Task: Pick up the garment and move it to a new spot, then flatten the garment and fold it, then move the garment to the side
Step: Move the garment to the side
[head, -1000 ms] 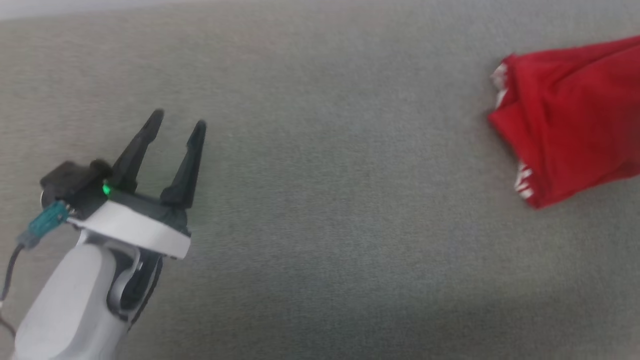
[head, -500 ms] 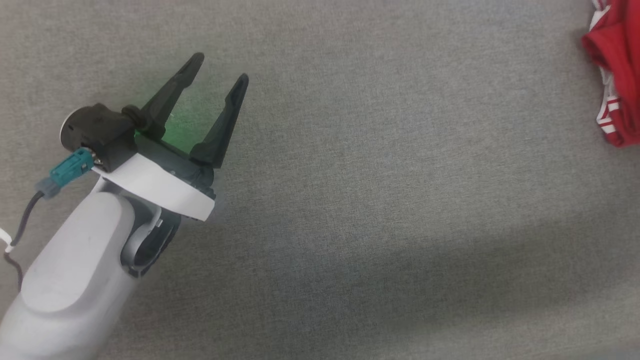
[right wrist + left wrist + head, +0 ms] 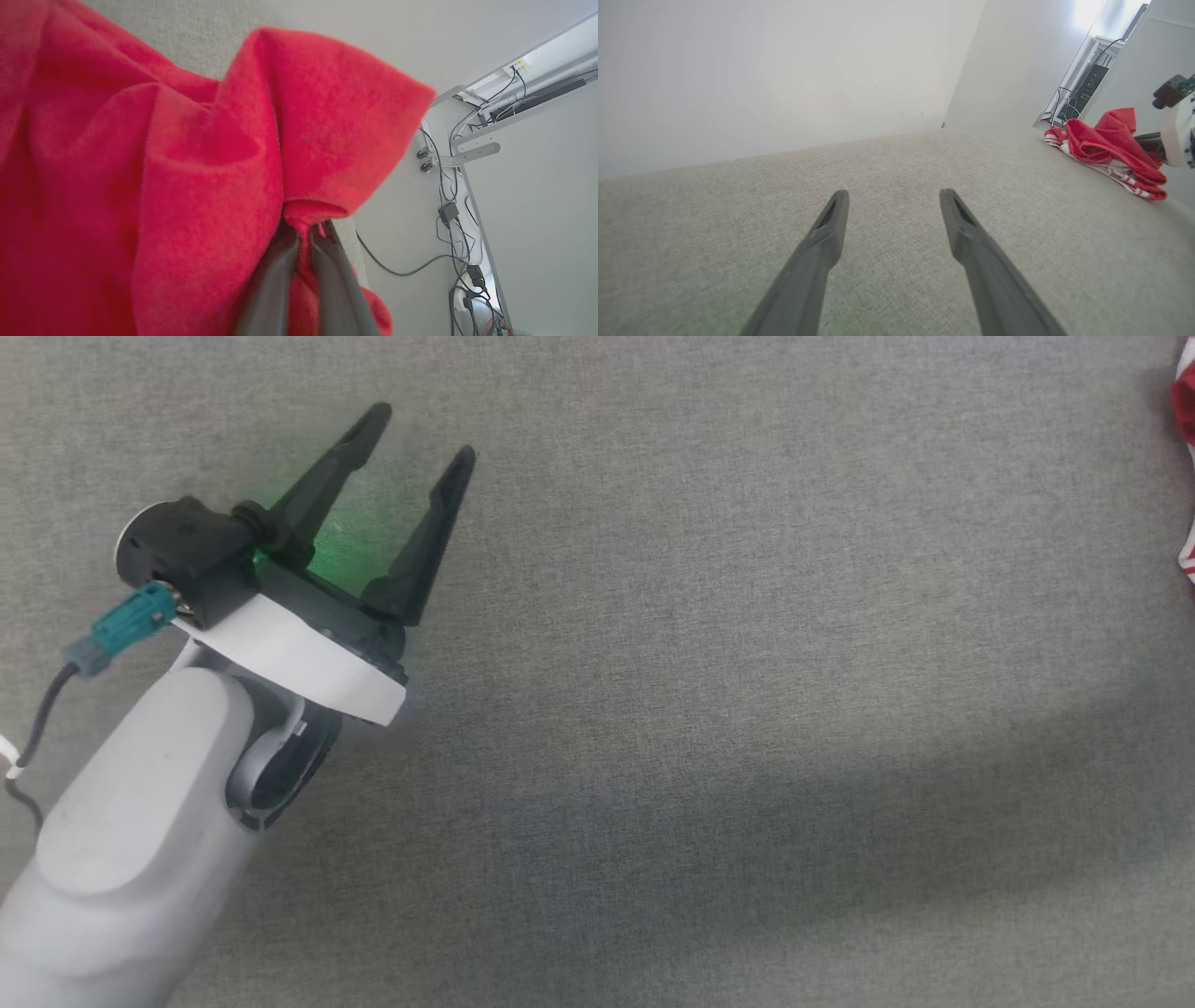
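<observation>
The garment (image 3: 140, 163) is a red shirt, bunched in folds, with red-and-white striped trim showing along its lower edge (image 3: 1106, 142). My right gripper (image 3: 306, 231) is shut on a pinch of its red cloth, at the far right of the grey surface. In the head view a sliver of the garment (image 3: 1186, 411) shows at the right edge. My left gripper (image 3: 418, 437) hovers over the surface at the upper left, far from the garment, and stands open with nothing between its fingers (image 3: 894, 196). The right arm's wrist (image 3: 1178, 130) shows just behind the garment.
A grey fabric-covered surface (image 3: 747, 663) spreads under both arms. A white wall (image 3: 784, 70) rises behind it. Past the surface's right edge lie cables and power bricks (image 3: 448, 210), and a dark box with wires (image 3: 1083, 91) stands by a white frame.
The head view has shifted. The garment has gone from the right part of that view to its very edge, farther from my left gripper. Both grippers keep their states.
</observation>
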Controlling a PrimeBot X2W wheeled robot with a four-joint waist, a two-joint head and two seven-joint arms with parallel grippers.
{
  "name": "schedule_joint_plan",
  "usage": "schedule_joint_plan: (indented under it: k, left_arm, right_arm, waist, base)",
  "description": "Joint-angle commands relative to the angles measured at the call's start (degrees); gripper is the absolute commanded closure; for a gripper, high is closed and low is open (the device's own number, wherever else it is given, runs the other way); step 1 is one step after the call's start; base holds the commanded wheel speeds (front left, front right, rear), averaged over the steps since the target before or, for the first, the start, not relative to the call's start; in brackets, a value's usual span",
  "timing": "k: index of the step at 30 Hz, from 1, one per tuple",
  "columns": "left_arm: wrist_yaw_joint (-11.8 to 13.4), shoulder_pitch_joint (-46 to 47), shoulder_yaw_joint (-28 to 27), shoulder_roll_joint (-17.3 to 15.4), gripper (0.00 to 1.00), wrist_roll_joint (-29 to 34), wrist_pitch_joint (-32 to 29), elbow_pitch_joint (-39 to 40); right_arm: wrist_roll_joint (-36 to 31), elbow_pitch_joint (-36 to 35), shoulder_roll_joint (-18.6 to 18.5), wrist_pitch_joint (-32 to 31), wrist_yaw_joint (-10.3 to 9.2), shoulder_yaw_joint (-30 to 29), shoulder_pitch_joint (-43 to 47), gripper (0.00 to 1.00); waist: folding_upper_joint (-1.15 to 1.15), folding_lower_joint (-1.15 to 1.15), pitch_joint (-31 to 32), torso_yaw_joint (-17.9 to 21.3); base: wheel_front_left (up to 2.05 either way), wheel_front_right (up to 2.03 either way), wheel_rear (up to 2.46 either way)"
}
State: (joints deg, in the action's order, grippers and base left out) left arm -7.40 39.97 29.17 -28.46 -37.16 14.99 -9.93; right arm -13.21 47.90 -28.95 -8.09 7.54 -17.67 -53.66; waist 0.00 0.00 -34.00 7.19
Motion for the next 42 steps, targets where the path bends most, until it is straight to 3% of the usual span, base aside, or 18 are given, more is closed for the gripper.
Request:
schedule_joint_plan:
  k: [1, 2, 3, 8, 14, 22, 32, 42]
  left_arm:
    - [-0.11, -0.38, -0.78, 0.02, 0.00, -0.52, 0.24, -0.07]
    - [-0.11, -0.87, -1.25, 0.03, 0.00, -0.52, 0.24, -0.03]
    - [-0.11, -1.32, -1.86, 0.14, 0.00, -0.91, 0.24, 0.01]
    - [-0.11, -4.30, -5.06, 0.17, 0.00, -2.16, 0.24, 0.17]
    - [-0.11, -9.54, -9.33, 0.14, 0.00, -3.00, 0.24, 0.31]
    - [-0.11, -16.63, -14.10, 1.17, 0.00, -2.26, 0.24, 0.18]
    - [-0.11, -26.48, -18.95, 1.84, 0.00, -1.22, 0.23, -1.66]
    - [-0.11, -36.58, -26.29, 3.08, 0.00, 1.64, 0.24, -1.09]
  right_arm:
    - [-1.20, 0.38, 0.38, 0.41, -0.11, -0.99, -0.95, 0.45]
    - [-1.85, 0.56, 0.86, 0.77, -0.11, -1.57, -1.17, 0.02]
    - [-2.11, 0.72, 1.17, 0.78, -0.11, -2.78, -1.64, 0.00]
    - [-2.64, 1.02, 3.34, 2.52, -0.11, -4.13, -2.75, 0.00]
    - [0.79, 1.59, 5.56, 6.07, -0.11, -1.34, -2.77, 0.00]
    - [8.70, 2.24, 8.21, 9.41, -0.11, 6.99, 0.17, 0.00]
    - [20.86, -0.22, 10.14, 13.44, -0.11, 18.61, 10.32, 0.00]
    - [25.89, -4.86, 10.56, 19.79, -0.11, 25.07, 21.79, 0.00]
  waist:
    - [0.00, 0.00, 0.52, -0.20]
    - [0.00, 0.00, 0.88, -0.28]
    - [0.00, 0.00, 1.26, -0.34]
    - [0.00, 0.00, 4.09, -0.59]
    - [0.00, 0.00, 8.65, -1.67]
    - [0.00, 0.00, 14.83, -3.94]
    - [0.00, 0.00, 23.66, -7.31]
    - [0.00, 0.00, 30.01, -8.25]
  base:
    - [0.00, 0.00, 0.00]
    - [0.00, 0.00, 0.00]
    - [0.00, 0.00, 0.00]
    - [0.00, 0.00, 0.00]
    - [0.00, 0.00, 0.00]
    - [0.00, 0.00, 0.00]
    - [0.00, 0.00, 0.00]
    - [0.00, 0.00, 0.00]
